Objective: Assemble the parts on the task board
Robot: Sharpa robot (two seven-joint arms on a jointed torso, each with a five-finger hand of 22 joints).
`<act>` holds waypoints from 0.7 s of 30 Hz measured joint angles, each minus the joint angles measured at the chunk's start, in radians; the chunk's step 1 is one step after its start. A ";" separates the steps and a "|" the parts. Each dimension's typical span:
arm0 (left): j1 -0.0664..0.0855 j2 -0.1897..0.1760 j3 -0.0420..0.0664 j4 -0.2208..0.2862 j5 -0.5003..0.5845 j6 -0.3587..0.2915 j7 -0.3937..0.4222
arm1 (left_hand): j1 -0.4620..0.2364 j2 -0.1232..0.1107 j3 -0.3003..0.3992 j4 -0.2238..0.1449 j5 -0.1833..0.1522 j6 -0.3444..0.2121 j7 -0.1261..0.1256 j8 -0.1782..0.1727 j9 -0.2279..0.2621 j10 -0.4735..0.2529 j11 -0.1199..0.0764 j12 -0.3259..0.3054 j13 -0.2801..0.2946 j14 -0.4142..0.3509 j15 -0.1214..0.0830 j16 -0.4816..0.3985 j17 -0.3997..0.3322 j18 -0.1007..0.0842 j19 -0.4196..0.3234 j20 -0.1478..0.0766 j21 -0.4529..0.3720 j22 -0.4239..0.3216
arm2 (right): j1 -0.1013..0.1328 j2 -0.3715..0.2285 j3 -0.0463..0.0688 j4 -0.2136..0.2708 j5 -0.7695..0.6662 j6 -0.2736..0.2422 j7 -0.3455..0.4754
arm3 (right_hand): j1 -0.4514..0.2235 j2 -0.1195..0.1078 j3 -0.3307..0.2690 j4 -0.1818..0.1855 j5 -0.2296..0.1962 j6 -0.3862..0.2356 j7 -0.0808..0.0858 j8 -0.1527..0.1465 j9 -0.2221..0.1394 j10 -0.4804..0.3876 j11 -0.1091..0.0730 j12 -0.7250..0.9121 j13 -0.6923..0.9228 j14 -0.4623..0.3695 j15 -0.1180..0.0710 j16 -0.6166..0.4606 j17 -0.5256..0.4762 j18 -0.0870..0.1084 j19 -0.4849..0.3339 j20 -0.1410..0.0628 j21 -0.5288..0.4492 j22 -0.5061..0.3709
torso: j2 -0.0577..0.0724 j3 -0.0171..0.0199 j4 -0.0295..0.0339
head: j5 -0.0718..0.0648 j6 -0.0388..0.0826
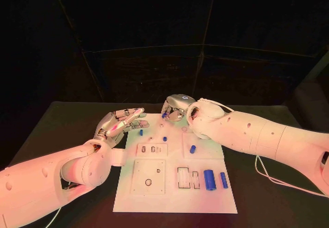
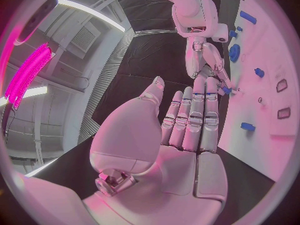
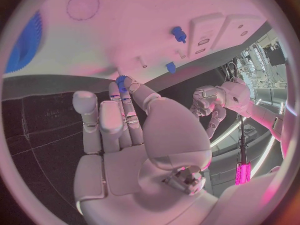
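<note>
Board nearest me, assembly barely begun.

The task board [image 1: 137, 202] fills lower centre; I see my left hand [image 1: 122, 122] at centre-left, fingers apart and empty, my right hand [image 1: 175, 110] pinching a small blue part [image 1: 164, 114]; most blue parts [image 1: 209, 179] lie loose.

A black tabletop [image 1: 55, 128] spreads out under everything, its bare dark surface showing on both sides and along the far edge.
</note>
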 measured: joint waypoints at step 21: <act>0.002 -0.004 0.000 0.000 0.000 0.000 -0.002 | -0.002 0.002 -0.001 -0.001 0.000 0.000 0.000 -0.002 0.000 0.000 0.000 0.000 0.000 0.000 0.000 -0.003 0.001 0.000 0.000 0.000 0.000 0.000 | 0.004 -0.010 0.001 0.028 -0.023 0.024 -0.041 | -0.009 -0.009 0.009 0.003 0.000 -0.002 -0.001 -0.004 0.001 0.000 0.000 -0.003 0.000 0.000 0.000 0.000 -0.016 0.000 -0.005 0.005 0.000 -0.011 | 0.005 -0.0002 -0.0014 | 0.005 0.003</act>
